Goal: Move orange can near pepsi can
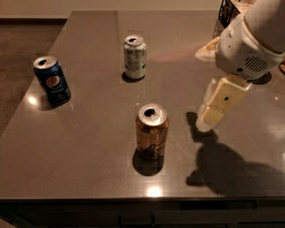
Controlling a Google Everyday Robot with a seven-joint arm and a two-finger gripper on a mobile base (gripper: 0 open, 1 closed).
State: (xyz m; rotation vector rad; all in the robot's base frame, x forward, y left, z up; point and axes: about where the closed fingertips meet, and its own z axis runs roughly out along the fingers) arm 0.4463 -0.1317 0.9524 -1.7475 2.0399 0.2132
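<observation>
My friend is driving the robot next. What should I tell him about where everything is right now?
Gripper: hovers above the table, right of the orange can, not touching it, carrying nothing.
Orange can: upright, front middle.
Pepsi can: upright near the left edge, well apart from it.
Done: nothing yet.
Left: grasp the orange can and set it beside the pepsi can.

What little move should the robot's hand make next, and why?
Probably slide left and lower toward the orange-gold drink can. The gripper hangs to that can's right, not touching it, and the dark blue Pepsi can stands far to the left.
</observation>
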